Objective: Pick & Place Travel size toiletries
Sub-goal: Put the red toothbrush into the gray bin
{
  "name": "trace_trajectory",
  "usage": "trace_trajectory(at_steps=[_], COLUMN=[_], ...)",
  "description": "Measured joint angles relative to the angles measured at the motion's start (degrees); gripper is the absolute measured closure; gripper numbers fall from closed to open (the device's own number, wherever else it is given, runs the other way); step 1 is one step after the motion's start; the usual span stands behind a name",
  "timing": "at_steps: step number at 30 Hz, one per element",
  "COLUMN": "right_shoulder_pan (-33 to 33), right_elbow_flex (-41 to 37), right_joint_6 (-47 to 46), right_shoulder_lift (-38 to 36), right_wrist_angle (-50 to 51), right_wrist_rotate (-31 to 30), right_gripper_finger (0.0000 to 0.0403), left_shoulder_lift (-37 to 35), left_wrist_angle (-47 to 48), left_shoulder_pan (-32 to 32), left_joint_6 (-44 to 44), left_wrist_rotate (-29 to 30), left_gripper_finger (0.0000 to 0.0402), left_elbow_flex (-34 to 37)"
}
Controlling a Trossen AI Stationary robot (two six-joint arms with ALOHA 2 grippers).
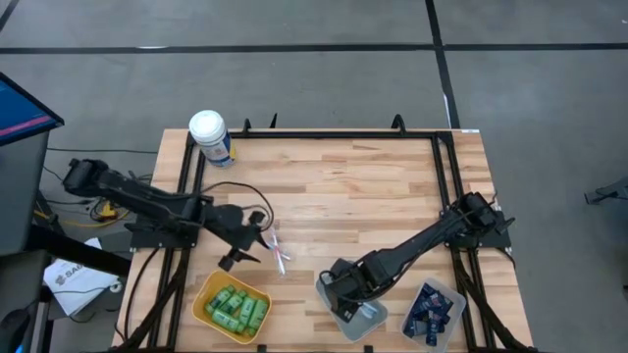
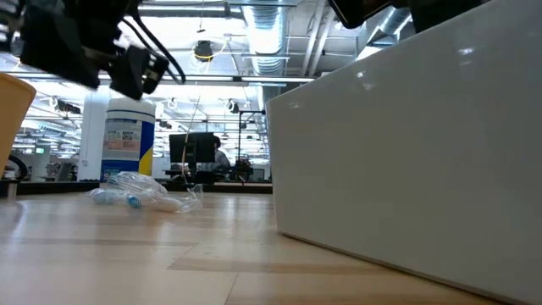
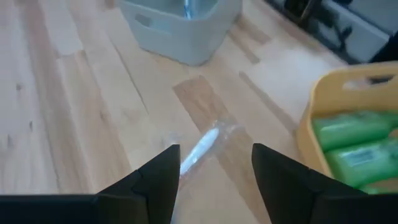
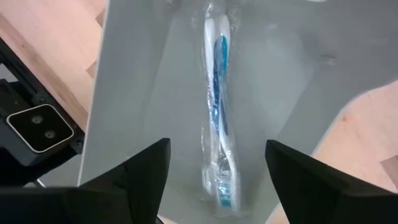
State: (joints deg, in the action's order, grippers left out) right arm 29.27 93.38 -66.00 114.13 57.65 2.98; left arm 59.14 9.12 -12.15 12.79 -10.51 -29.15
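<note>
Clear-wrapped toothbrushes lie flat on the wooden table; the low view shows them as a crinkled bundle. My left gripper hovers open just left of them, and its wrist view has one wrapped toothbrush lying on the wood beyond the fingers. My right gripper is open above the grey bin. Two wrapped blue-and-white toothbrushes lie on the bin's floor below the fingers. Green bottles fill the yellow bin, and navy tubes fill the right-hand bin.
A big white-lidded canister stands at the far left corner of the table. The three bins line the near edge. In the low view the grey bin's wall blocks the right half. Black frame rails run along the table's left, right and far edges.
</note>
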Motion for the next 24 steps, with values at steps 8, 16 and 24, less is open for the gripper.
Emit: trace_trajectory(at_steps=[8, 16, 24], right_shoulder_pan=[-0.1, -0.1, -0.1], right_elbow_flex=[0.0, 0.0, 0.0], right_joint_6=[0.0, 0.0, 0.0], right_shoulder_lift=[0.0, 0.0, 0.0], right_wrist_angle=[-0.2, -1.6, -1.7], right_wrist_rotate=[0.0, 0.0, 0.0], right_gripper_finger=[0.0148, 0.0148, 0.0148], left_shoulder_lift=[10.8, 19.5, 26.6], left_wrist_angle=[-9.8, -16.0, -20.8], left_shoulder_pan=[-0.1, -0.4, -0.4], left_joint_6=[9.8, 15.1, 15.5], left_wrist_rotate=[-0.9, -3.3, -1.5], left_gripper_finger=[0.0208, 0.0207, 0.0207], left_elbow_flex=[0.0, 0.0, 0.0])
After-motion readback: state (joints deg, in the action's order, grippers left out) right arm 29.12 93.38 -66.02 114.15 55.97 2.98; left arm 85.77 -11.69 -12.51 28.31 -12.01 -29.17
